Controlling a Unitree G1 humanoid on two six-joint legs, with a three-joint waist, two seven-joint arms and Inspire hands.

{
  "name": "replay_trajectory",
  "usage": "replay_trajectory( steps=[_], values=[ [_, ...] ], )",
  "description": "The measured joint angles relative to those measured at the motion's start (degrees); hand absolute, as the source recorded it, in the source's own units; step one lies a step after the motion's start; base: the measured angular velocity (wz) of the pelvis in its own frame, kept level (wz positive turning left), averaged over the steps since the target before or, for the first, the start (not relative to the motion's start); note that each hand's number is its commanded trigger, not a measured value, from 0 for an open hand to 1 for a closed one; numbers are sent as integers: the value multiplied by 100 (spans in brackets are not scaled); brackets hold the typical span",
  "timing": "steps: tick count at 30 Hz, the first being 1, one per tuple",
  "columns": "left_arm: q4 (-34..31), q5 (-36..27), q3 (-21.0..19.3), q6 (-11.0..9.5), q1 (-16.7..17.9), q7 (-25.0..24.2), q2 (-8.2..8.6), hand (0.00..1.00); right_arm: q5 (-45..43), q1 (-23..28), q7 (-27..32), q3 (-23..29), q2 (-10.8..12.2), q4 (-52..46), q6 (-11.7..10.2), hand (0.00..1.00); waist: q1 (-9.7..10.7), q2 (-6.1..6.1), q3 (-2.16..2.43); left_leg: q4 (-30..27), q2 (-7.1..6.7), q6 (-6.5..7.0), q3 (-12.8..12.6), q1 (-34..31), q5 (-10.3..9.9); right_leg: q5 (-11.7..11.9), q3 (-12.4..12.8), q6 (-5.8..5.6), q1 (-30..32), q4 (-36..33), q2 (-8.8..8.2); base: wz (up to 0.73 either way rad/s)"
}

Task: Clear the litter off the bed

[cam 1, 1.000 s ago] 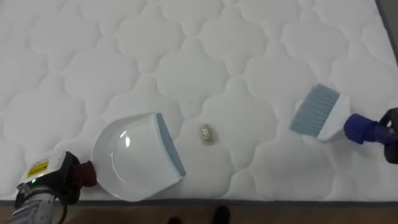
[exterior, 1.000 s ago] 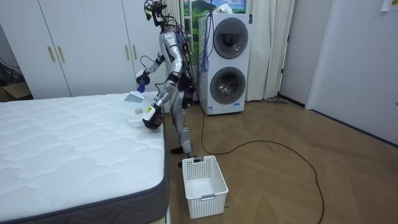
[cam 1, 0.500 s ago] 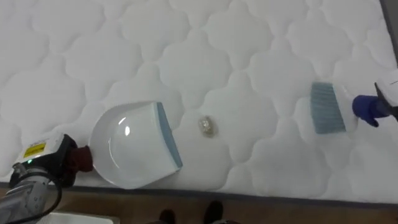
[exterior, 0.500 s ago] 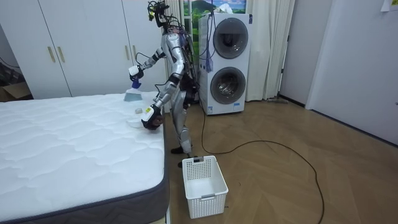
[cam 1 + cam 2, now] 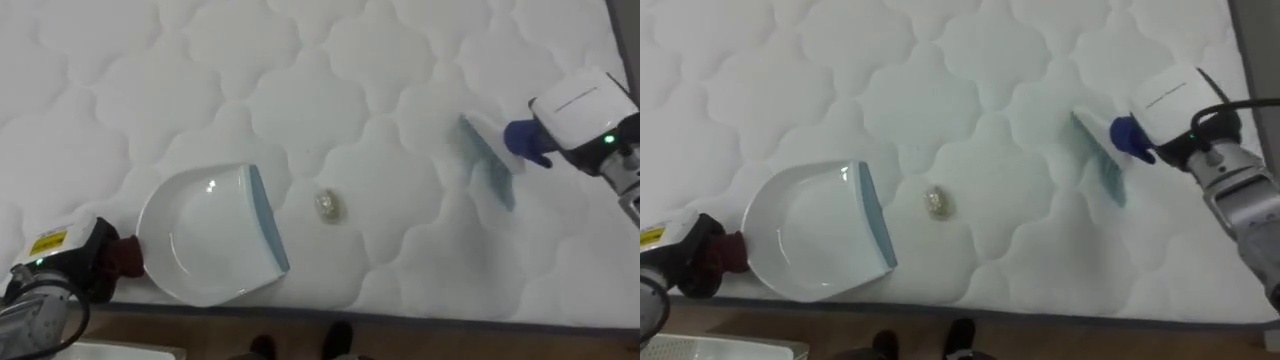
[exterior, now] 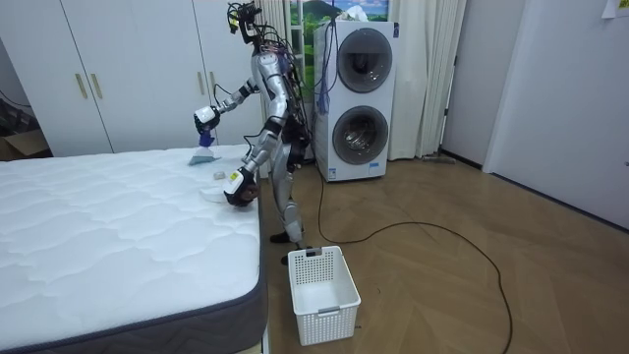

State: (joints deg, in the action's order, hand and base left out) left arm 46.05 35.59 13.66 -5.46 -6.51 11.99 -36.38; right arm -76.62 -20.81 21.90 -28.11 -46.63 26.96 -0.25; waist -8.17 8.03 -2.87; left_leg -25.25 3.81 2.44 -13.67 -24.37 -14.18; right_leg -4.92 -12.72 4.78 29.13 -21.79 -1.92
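The right hand (image 5: pixel 585 108) is closed round the brush (image 5: pixel 487 165); the left hand (image 5: pixel 70 268) grips the pan (image 5: pixel 200 250). The crumb (image 5: pixel 329 206) lies between them, nearer the pan. A too fast sweep could flick it past the pan, off the bed (image 5: pixel 300 90) edge.

No text, number or sign can be read anywhere. A small yellow label (image 5: pixel 47 243) sits on the back of the left hand (image 5: pixel 85 265), at about eight o'clock in the eye views, its print too small to make out. The white tag (image 5: pixel 578 100) on the right hand (image 5: pixel 600 135), at two o'clock, carries a faint illegible line.
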Motion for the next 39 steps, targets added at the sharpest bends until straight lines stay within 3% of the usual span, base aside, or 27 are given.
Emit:
replay_trajectory(
  steps=[5, 8, 13, 19, 28, 30, 39],
  values=[
    [-8, -1, 7, 13, 59, 36, 2, 100, 81, 123, -474, -32, 60, -729, -21, 100, 4, -39, 24, -17, 13, -4, 0, -6, -2, 2, -6, 3, -4, 5, 10, -1],
    [-3, -3, 8, 23, 151, 36, 21, 100, 308, 146, -755, -32, 302, -1016, -18, 100, 0, -57, 66, -58, 34, -12, -7, 6, -7, 9, -16, 13, -22, -1, 19, -3],
    [-7, 0, 10, 62, 183, 28, 156, 100, 1342, 305, -1167, -36, 490, -1489, -154, 100, -27, -175, 130, -61, 42, -16, -11, 24, -9, 20, -25, 32, -20, -49, 13, 0],
    [12, -1, 36, 130, 270, 28, 200, 100, 2001, 305, -1788, -52, 604, -1795, -123, 100, -14, -262, 126, -107, 57, -37, -39, 62, -25, 24, -74, 74, -45, -102, 1, -5],
    [94, -2, 49, 124, 339, 162, 361, 100, 3176, 322, -2562, -82, 721, -1914, -271, 100, -21, -348, 126, -146, 66, -38, -51, 64, -31, 11, -86, 99, -70, -86, 1, 0],
    [203, -3, 7, 97, 343, 168, 392, 100, 3549, 322, -2885, -30, 899, -1930, -277, 100, 2, -358, 126, -149, 66, -39, -46, 49, -30, 0, -93, 109, -51, -93, 0, 0],
    [304, -4, 7, -3, 349, 172, 432, 100, 4119, 323, -3864, -30, 1234, -2096, -293, 100, 0, -419, 137, -153, 63, -41, -25, -5, -29, -33, -159, 113, -1, -101, -19, 2]
  ],
)
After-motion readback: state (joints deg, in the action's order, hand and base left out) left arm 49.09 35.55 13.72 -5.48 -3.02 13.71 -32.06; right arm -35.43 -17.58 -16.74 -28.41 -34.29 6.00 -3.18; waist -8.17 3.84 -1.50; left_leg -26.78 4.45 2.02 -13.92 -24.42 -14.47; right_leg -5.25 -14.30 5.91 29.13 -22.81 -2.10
